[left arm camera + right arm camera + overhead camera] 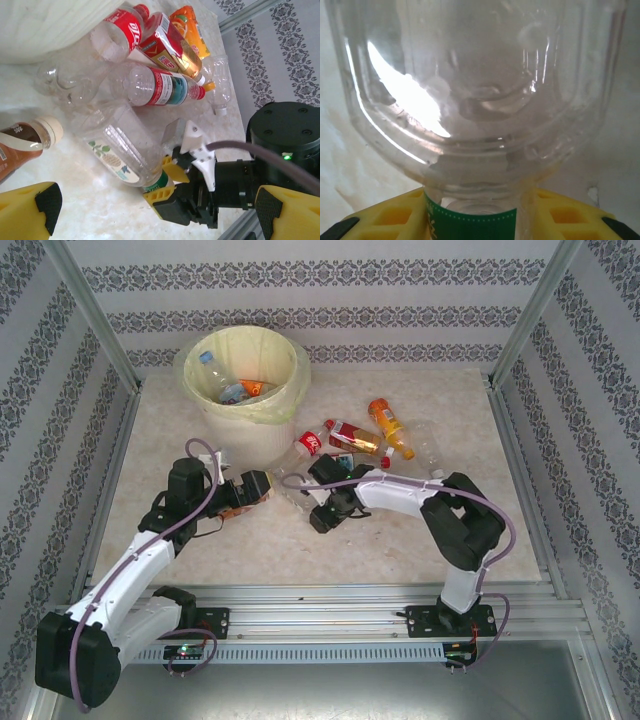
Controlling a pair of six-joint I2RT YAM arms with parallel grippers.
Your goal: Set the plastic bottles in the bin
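My right gripper [472, 220] is shut on the green-capped neck of a clear bottle [475, 90] lying on the table; in the left wrist view its yellow fingers [167, 192] clamp that bottle [120, 145] by the cap. My left gripper [262, 487] stands open just left of it, fingers [30, 212] wide apart, with a brown bottle [22, 142] beside it. More plastic bottles lie behind: a cola one [308, 443], a red-labelled one [352, 435], an orange one [388, 425]. The cream bin [245, 375] at the back left holds several bottles.
A clear label-free bottle [428, 450] lies at the right of the pile. Patterned walls and metal posts [95, 320] enclose the table. Open tabletop [300, 550] lies between the arms and the near rail.
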